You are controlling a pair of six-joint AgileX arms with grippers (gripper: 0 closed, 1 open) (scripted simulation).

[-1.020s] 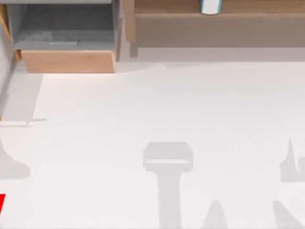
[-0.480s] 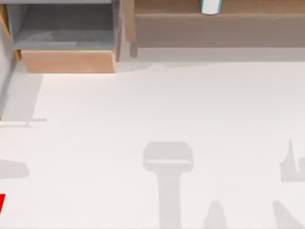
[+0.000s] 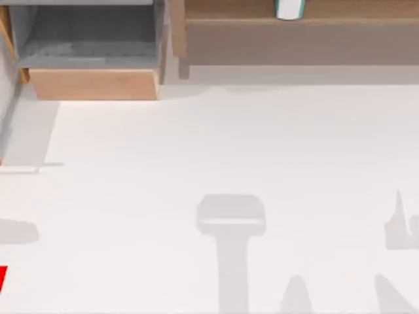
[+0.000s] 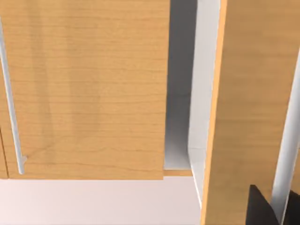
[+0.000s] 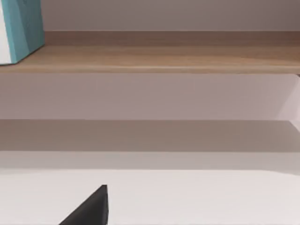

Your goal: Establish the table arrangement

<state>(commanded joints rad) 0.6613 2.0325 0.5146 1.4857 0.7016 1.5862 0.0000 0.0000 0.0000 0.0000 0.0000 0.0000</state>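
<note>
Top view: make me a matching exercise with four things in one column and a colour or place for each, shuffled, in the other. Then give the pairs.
Things:
1. table
2. drawer box
3. shelf
4. red thing

Descriptions:
A. long, brown wood, along the far edge at the right
B. cut off by the picture's left edge, near side
C. plain white, the broadest surface
D. light wood front with a grey inside, far left corner

Pairs: 1-C, 2-D, 3-A, 4-B
</note>
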